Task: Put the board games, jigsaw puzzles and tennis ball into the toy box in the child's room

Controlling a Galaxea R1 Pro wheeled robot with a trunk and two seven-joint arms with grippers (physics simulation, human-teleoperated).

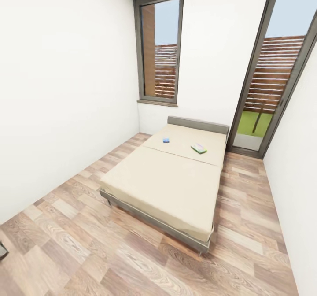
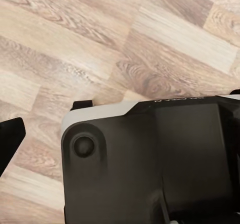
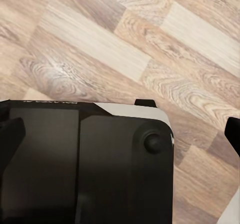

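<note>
Beige bed (image 1: 167, 181) carries a small blue box (image 1: 166, 140) and a green-white box (image 1: 199, 148), lettering unreadable; hand states untellable.

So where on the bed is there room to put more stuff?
The whole near section of the bed is bare mattress, from the seam to the foot edge. The far section by the headboard holds the small blue board game and the white-green board game, with bare mattress between them.

Head camera toward bed (image 1: 176, 172); wrist cameras down at floor (image 2: 150, 49).
</note>
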